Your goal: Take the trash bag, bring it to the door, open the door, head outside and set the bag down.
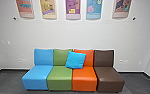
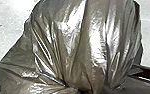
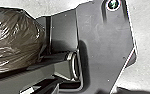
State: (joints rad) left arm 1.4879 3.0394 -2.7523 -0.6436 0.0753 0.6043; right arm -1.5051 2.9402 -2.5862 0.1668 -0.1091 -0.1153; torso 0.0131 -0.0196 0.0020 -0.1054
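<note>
A shiny dark grey-brown trash bag (image 2: 91,37) looms large in the left wrist view, its creases running together into a tight gather. At that gather my left gripper (image 2: 84,90) is shut on the bag, its fingers mostly hidden by the folds. The right wrist view has the rounded side of the trash bag (image 3: 13,40) beside the robot's own dark plate and jointed bar. How my right gripper stands cannot be told.
A row of blue, green, orange and brown seats (image 1: 59,77) stands against the white wall (image 1: 66,35) ahead, with a bright blue cushion (image 1: 75,60) leaning on it. Colourful panels (image 1: 73,8) hang above. Dark floor (image 1: 8,81) runs along the seats.
</note>
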